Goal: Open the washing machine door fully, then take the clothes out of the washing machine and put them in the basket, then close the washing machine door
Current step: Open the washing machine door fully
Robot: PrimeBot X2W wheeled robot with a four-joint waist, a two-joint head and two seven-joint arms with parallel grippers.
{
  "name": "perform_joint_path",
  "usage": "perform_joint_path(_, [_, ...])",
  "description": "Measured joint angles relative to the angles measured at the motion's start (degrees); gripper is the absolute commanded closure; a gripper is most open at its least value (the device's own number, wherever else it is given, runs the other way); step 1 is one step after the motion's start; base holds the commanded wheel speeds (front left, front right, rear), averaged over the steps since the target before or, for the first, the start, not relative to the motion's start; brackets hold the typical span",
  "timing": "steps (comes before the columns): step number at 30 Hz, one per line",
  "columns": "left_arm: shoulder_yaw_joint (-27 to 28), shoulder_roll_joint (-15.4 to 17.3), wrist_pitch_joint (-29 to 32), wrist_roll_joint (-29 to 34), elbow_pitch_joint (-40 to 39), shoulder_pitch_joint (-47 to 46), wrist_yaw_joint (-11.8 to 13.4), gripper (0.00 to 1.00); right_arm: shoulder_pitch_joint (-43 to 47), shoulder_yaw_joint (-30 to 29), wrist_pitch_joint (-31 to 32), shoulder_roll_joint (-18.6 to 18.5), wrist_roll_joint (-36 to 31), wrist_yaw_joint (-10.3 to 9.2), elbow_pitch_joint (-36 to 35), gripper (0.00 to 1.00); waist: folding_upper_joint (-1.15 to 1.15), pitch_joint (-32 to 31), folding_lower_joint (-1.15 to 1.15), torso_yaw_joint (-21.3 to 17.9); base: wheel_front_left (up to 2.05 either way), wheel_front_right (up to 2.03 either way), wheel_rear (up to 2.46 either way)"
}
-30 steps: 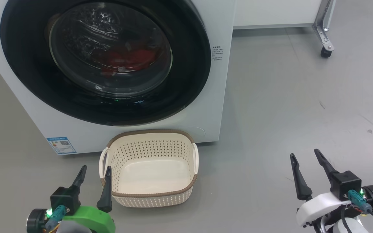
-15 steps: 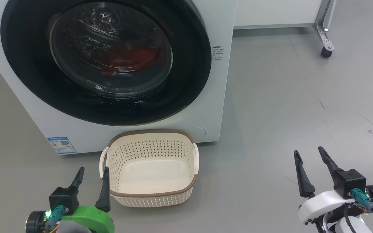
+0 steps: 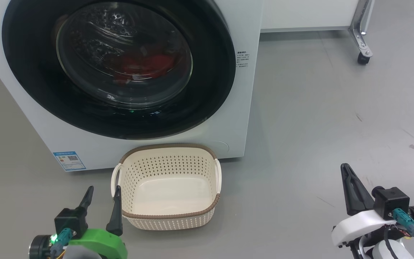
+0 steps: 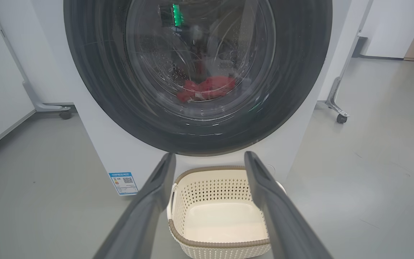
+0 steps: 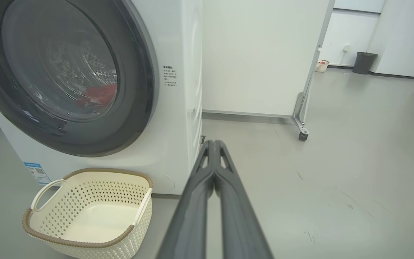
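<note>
In the head view, the left tool (image 3: pixel 104 190) is hanging low at seven o'clock. Its two dark fingers are standing apart, with nothing between them. The right tool (image 3: pixel 345 169) is hanging at four o'clock, and its fingers are pressing tight together, clenched on nothing. Both are hovering over the grey floor (image 3: pixel 318 126).

The basket (image 3: pixel 167 146) is sitting on the floor at six o'clock, just beside the left tool's fingers and close in front of the washing machine (image 3: pixel 241 100). Its cream bottom is showing.

Behind it, the big white washing machine is standing at eleven o'clock. A small blue sticker (image 3: pixel 69 160) is sitting on its lower front, at eight o'clock. The washing machine door (image 3: pixel 214 72) is lying shut against the front. The red clothes (image 3: pixel 146 64) are lying low inside the drum, behind the round glass.

Farther back, at one o'clock, a white panel (image 3: pixel 300 14) is standing on a metal leg with a little wheel (image 3: pixel 363 59). In the right wrist view, a dark bin (image 5: pixel 364 63) is standing far away at two o'clock.
</note>
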Motion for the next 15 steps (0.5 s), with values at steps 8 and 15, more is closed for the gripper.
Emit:
perform_joint_path(8, [0.16,-0.08,0.00,0.71,0.09,-0.03,0.00,0.00,0.09,-0.87,0.00,1.10,2.27,0.75,0.12,1.00,0.00,0.06,0.00,0.15,0.00,0.00,0.00])
perform_joint_path(15, [0.42,-0.20,0.00,1.11,0.05,-0.07,-0.05,0.00,0.16,-3.44,0.00,4.45,9.84,3.34,0.31,1.00,0.00,0.51,0.00,0.26,0.00,0.00,0.00])
